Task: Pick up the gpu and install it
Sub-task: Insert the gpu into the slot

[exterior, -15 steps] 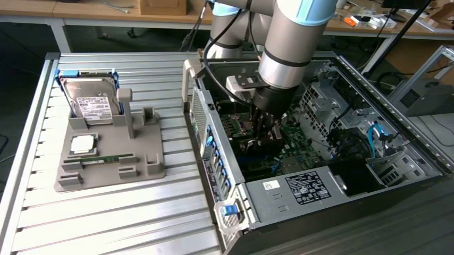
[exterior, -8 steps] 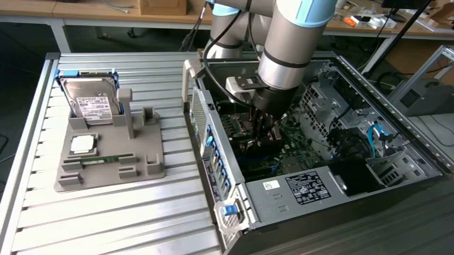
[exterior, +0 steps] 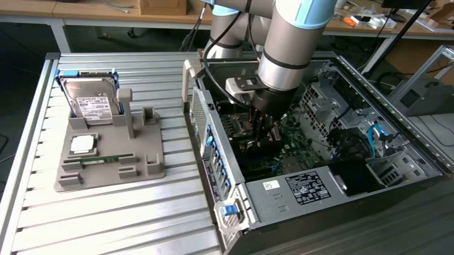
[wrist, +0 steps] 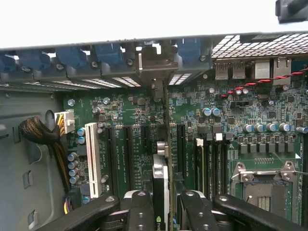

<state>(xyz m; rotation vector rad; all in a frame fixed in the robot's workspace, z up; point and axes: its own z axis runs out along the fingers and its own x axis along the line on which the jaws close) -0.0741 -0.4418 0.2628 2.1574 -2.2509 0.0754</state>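
Gripping the gpu [wrist: 162,192] edge-on between its black fingers [wrist: 140,211], the hand [exterior: 268,123] was down inside the open computer case [exterior: 298,207], just above the green motherboard [wrist: 231,130]. In the wrist view the card stood upright as a thin line, its black cooler block against one finger, its silver end bracket [wrist: 156,65] reaching the case's rear wall among the blue slot clips [wrist: 108,53]. The card ran along the row of long black expansion slots [wrist: 127,154], with a white slot [wrist: 90,159] beside them; whether its edge was seated in a slot could not be told. The empty CPU socket [wrist: 262,180] lay to the other side of the card.

In the exterior view, the case lay on its side with its side panel off, filling the picture from 3 to 6 o'clock, and the arm [exterior: 291,48] came down into it from 12 o'clock. A black label plate [exterior: 307,188] sat at the near end of the case. At 9 o'clock, well apart from the case, a grey parts holder [exterior: 145,167] rested on the slatted metal counter [exterior: 106,223]. On it lay a narrow green RAM stick [exterior: 99,159], then a square CPU [exterior: 83,143] behind it, and farthest back a hard drive [exterior: 92,101] stood tilted in its cradle.
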